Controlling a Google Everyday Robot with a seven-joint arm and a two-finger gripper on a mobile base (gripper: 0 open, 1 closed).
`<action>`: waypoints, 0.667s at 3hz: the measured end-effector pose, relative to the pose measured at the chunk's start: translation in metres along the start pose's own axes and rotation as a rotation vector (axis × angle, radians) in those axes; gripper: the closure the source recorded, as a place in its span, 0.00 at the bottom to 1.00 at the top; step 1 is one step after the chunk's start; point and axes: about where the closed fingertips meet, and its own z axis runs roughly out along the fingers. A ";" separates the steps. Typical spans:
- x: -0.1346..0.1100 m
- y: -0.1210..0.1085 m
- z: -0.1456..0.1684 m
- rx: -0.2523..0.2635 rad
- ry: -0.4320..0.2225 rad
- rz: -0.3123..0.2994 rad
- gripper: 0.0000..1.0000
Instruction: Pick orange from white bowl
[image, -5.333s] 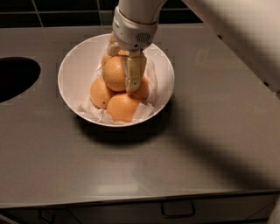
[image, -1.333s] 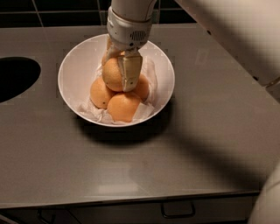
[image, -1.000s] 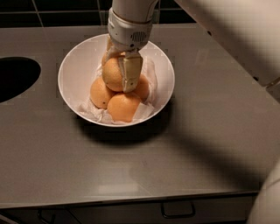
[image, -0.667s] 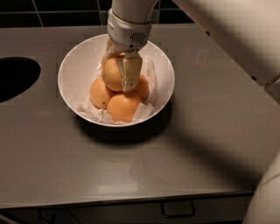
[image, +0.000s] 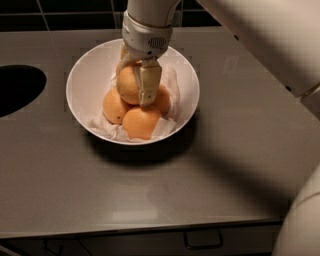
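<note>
A: Anything changed over the last second?
B: Hardly. Near the desk's (image: 225, 150) back edge, in the white bowl (image: 86, 82), the orange (image: 127, 86) sits unlifted. The gripper (image: 136, 80) stays there, fingers (image: 149, 82) still part open around it, so the lift is still pending.

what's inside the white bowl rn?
The white bowl holds crumpled paper, several other oranges and the orange on top, the gripper down over it. It covers part of the orange; the bowl's floor is hidden.
</note>
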 end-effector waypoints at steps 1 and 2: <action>0.000 0.001 0.001 -0.004 -0.004 0.001 0.36; 0.001 0.001 0.001 -0.009 -0.008 0.005 0.35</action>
